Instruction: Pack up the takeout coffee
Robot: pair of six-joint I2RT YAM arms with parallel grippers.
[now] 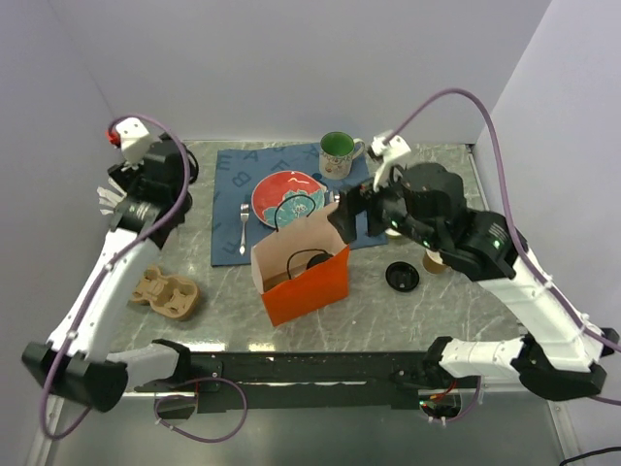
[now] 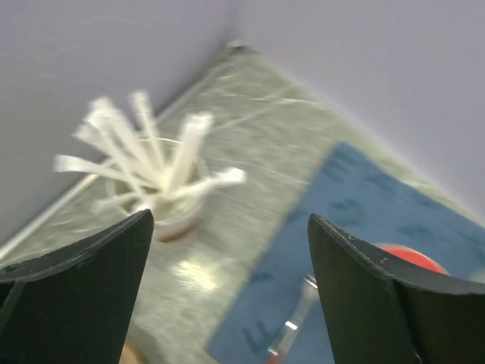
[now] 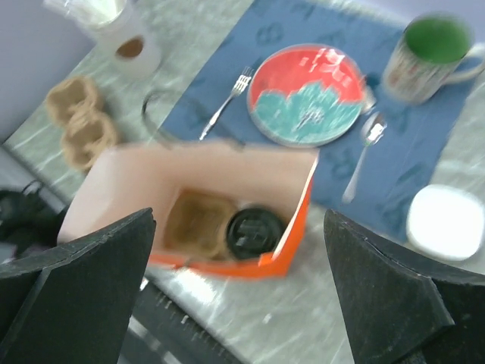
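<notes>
The takeout coffee (image 3: 256, 231), a cup with a round black lid, stands inside the open orange paper bag (image 3: 292, 250) beside a brown cardboard holder. From above, the same coffee (image 1: 310, 260) shows in the bag (image 1: 312, 289) at mid-table. My right gripper (image 3: 239, 221) hovers above the bag, open, with nothing between its fingers; in the top view my right gripper (image 1: 345, 219) hangs over the bag's far right corner. My left gripper (image 2: 229, 220) is open and empty at the far left of the table, near a cup of white sticks (image 2: 161, 199).
A blue placemat (image 1: 260, 175) holds a red plate (image 1: 288, 197), a fork (image 1: 244, 225) and a green mug (image 1: 337, 150). A loose black lid (image 1: 401, 276) and a tan paper cup (image 1: 434, 260) sit right of the bag. A cardboard cup carrier (image 1: 167, 293) lies at the left.
</notes>
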